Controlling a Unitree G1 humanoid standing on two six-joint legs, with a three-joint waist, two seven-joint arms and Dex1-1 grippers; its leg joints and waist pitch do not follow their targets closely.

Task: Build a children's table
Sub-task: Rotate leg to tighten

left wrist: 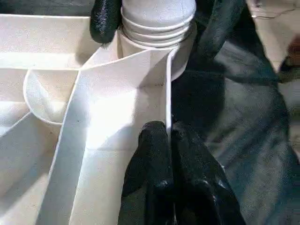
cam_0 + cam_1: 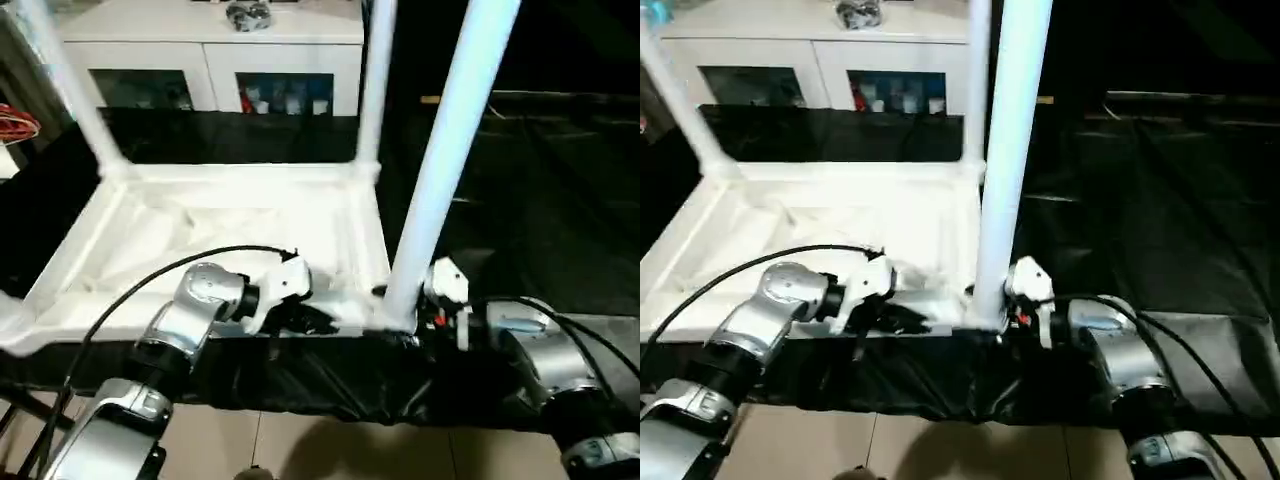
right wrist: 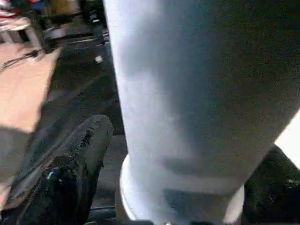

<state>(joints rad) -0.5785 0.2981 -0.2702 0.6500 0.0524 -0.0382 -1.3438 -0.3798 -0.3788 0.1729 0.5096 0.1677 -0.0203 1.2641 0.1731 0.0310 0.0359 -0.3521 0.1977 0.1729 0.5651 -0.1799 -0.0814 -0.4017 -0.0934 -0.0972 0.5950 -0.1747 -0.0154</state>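
Tabletop (image 2: 230,230) lay upside down on a black-covered worktop (image 2: 540,200), ribbed underside facing up, with 3 legs standing in its corner sockets: 1 at the far left (image 2: 70,90), 1 at the far right (image 2: 372,90), and 1 at the near right corner (image 2: 440,170), closest to the robot. Left tool (image 1: 169,140) was pinched shut on the thin near wall of the tabletop, just beside the near right socket. Right tool (image 3: 173,154) stood wide open around the base of the near right leg, a black finger (image 3: 75,159) on each side of it; whether they touched the leg could not be told. Beyond the worktop stood a white cabinet (image 2: 210,45) with glass doors.
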